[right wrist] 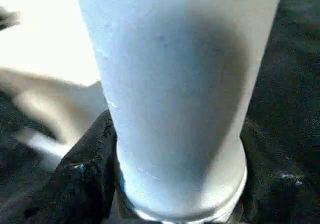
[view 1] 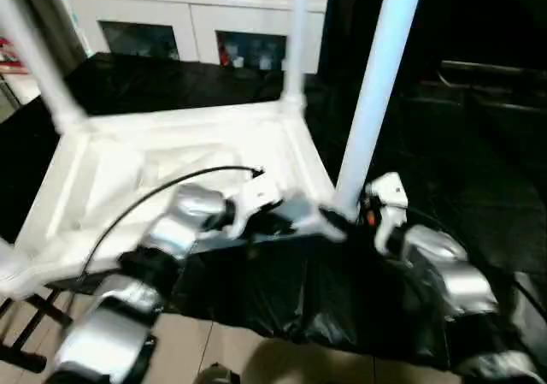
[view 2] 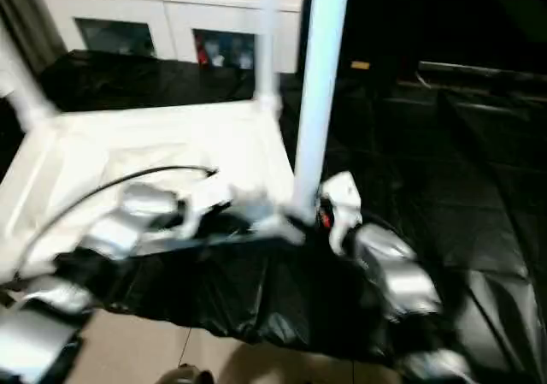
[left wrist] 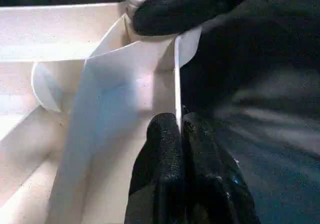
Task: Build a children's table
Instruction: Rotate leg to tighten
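The children's table top [view 1: 111, 179] lies upside down on a black sheet, ribbed side up. Three white legs stand in its corner sockets: one at the near right [view 1: 380, 76], one at the far right [view 1: 297, 42] and one at the left [view 1: 34, 55]. My left gripper [left wrist: 180, 134] is shut on the thin rim wall of the top beside the near right corner. My right gripper [view 1: 363, 209] sits at the base of the near right leg [right wrist: 175, 84], which stands between its jaws with one black finger [right wrist: 87, 184] pressed against it.
A white cabinet [view 1: 197, 16] with glass doors stands behind the work. The black sheet [view 1: 444, 170] spreads to the right and drapes over the front edge. Beige floor [view 1: 222, 350] and a dark metal frame [view 1: 26, 316] show below.
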{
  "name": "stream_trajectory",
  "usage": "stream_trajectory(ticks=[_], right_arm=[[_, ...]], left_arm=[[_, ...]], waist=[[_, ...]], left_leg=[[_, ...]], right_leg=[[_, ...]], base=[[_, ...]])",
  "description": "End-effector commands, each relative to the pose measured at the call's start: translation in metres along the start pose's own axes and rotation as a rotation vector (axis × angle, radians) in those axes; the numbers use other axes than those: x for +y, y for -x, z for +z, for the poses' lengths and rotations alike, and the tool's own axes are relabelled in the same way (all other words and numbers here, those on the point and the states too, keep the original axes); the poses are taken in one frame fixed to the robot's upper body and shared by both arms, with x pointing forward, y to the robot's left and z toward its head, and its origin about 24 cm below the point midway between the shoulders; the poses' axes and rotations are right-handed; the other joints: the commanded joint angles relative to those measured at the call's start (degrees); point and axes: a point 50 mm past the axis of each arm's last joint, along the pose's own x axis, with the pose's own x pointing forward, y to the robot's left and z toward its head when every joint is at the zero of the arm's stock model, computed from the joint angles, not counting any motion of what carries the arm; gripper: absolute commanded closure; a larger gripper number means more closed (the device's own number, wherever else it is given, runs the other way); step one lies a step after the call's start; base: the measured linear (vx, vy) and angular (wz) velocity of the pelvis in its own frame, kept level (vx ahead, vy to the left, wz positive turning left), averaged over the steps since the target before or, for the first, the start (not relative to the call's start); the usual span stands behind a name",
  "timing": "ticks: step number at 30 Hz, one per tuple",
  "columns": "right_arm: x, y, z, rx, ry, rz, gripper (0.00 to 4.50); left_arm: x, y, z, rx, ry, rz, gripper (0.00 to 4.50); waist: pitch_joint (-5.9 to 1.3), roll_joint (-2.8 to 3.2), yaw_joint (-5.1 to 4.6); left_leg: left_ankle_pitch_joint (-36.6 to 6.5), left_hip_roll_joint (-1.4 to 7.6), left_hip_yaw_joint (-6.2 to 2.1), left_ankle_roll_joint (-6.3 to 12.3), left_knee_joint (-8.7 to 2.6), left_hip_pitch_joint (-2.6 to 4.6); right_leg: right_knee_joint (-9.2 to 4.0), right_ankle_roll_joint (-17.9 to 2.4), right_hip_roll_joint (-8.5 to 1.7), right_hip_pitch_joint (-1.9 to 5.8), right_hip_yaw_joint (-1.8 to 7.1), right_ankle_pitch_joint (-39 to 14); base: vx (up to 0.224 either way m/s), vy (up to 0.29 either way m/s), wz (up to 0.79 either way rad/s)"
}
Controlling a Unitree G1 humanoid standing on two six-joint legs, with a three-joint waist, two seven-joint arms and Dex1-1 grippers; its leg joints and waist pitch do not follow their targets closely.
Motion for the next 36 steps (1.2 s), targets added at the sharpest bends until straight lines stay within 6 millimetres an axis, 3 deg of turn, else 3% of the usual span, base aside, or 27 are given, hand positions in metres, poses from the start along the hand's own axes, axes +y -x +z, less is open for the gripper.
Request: stream_trajectory(ticks=[1, 6, 7, 9, 15, 16, 21, 26, 28, 30, 36], right_arm=[[0.019, -0.014, -0.011, 0.042, -0.029, 0.000, 1.74], [0.028, -0.031, -0.010, 0.006, -0.010, -0.140, 1.74], [0.028, -0.031, -0.010, 0.001, -0.011, -0.136, 1.39], [0.029, -0.032, -0.009, -0.012, -0.017, -0.120, 1.18], [0.028, -0.022, -0.008, -0.022, 0.053, 0.024, 0.85], [0.029, -0.018, -0.008, -0.022, 0.079, 0.099, 0.58], [0.027, -0.002, -0.006, -0.011, 0.113, 0.288, 0.58], [0.021, 0.026, -0.002, 0.070, 0.193, 0.554, 0.58], [0.020, 0.030, -0.002, 0.090, 0.204, 0.590, 0.58], [0.018, 0.039, -0.001, 0.142, 0.216, 0.668, 0.58], [0.019, 0.052, 0.000, 0.220, 0.239, 0.792, 0.58]], left_arm=[[-0.002, -0.014, 0.031, -0.084, -0.072, 0.011, 4.50], [-0.005, -0.027, 0.037, -0.082, -0.086, 0.081, 4.50], [-0.005, -0.027, 0.037, -0.084, -0.085, 0.079, 4.50], [-0.007, -0.027, 0.037, -0.089, -0.087, 0.074, 4.50], [-0.012, -0.017, 0.030, -0.104, -0.140, -0.022, 4.50], [-0.014, -0.015, 0.027, -0.105, -0.145, -0.052, 4.50], [-0.015, -0.005, 0.022, -0.096, -0.146, -0.126, 4.50], [-0.011, 0.013, 0.015, -0.068, -0.166, -0.212, 4.50], [-0.010, 0.016, 0.014, -0.065, -0.170, -0.221, 4.50], [-0.010, 0.021, 0.012, -0.054, -0.171, -0.259, 4.50], [-0.011, 0.030, 0.007, -0.014, -0.193, -0.344, 4.50]], waist=[[-4.18, -0.36, -0.03], [-4.25, -0.19, -0.51], [-4.23, -0.19, -0.57], [-4.23, -0.20, -0.52], [-4.37, -0.24, -0.36], [-4.48, -0.09, -0.31], [-4.56, -0.03, 0.21], [-4.32, -0.09, 1.33], [-4.24, -0.23, 1.45], [-4.17, -0.34, 1.85], [-4.14, -0.35, 2.43]], left_leg=[[-22.15, 1.88, -1.20, -1.42, -4.48, 1.44], [-22.54, 1.91, -1.08, -1.28, -4.61, 1.40], [-22.56, 1.91, -1.05, -1.19, -4.61, 1.38], [-22.53, 1.90, -1.00, -0.72, -4.65, 1.26], [-20.64, 2.08, -0.91, 0.32, -4.71, 0.89], [-20.01, 2.13, -0.83, 0.44, -4.64, 0.94], [-18.45, 2.27, -0.62, 1.94, -4.46, 0.83], [-20.20, 2.49, -0.56, 1.98, -4.52, 1.09], [-21.21, 2.58, -0.53, 1.46, -4.52, 1.38], [-21.29, 2.61, -0.73, 1.39, -4.63, 1.28], [-21.23, 2.62, -0.86, 1.04, -4.65, 1.27]], right_leg=[[-5.73, -7.90, -4.19, 1.96, 2.26, -29.63], [-5.41, -8.86, -3.96, 1.93, 2.42, -25.92], [-5.38, -8.98, -3.90, 1.93, 2.45, -25.60], [-5.38, -8.99, -3.89, 2.12, 2.45, -25.20], [-4.81, -10.21, -3.84, 2.52, 2.69, -20.72], [-4.53, -10.85, -3.80, 2.52, 2.76, -19.06], [-4.01, -12.56, -3.56, 2.86, 2.73, -15.23], [-4.37, -11.77, -3.65, 2.69, 2.76, -19.32], [-4.61, -11.82, -3.84, 2.32, 2.85, -21.10], [-4.71, -10.82, -3.83, 2.54, 2.82, -23.30], [-4.85, -10.38, -4.03, 2.40, 2.84, -24.93]], base=[[0.000, 0.000, 0.00], [0.000, 0.000, 0.00], [0.000, 0.000, 0.00], [0.000, 0.000, 0.00], [0.000, 0.000, 0.00], [0.000, 0.000, 0.00], [0.000, 0.000, 0.00], [0.000, 0.000, 0.00], [0.000, 0.000, 0.00], [0.000, 0.000, 0.00], [0.000, 0.000, 0.00]])
